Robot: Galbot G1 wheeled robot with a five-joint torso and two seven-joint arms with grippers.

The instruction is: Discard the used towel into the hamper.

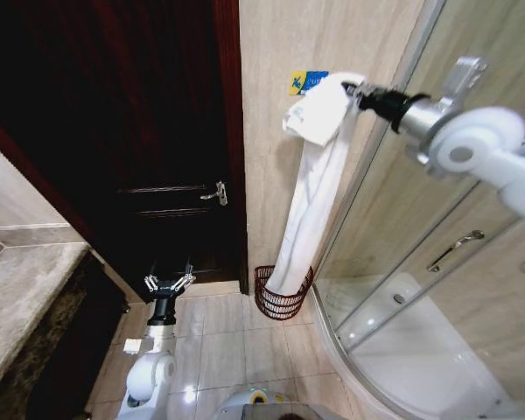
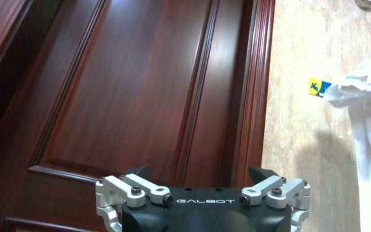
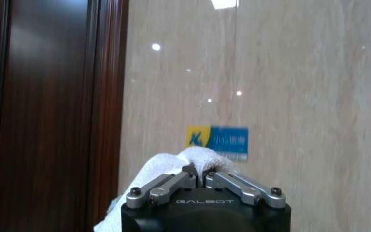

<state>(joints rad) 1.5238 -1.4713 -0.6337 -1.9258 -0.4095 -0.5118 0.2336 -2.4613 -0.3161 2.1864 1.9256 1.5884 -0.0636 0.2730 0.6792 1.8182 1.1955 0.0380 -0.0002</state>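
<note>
Head view: towel [image 1: 311,188] end in hamper [image 1: 283,297]

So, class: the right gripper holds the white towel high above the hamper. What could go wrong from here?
1. The towel is long and the hamper small; released by the right gripper, part may drape over the rim onto the tiles.
2. The falling towel could tip the light wire hamper.

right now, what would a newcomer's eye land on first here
A long white towel hangs against the beige tiled wall, pinched at its top by the shut right tool; its lower end dips into the reddish-brown wire hamper on the floor. The left tool, open, is low before the dark wooden door.
</note>
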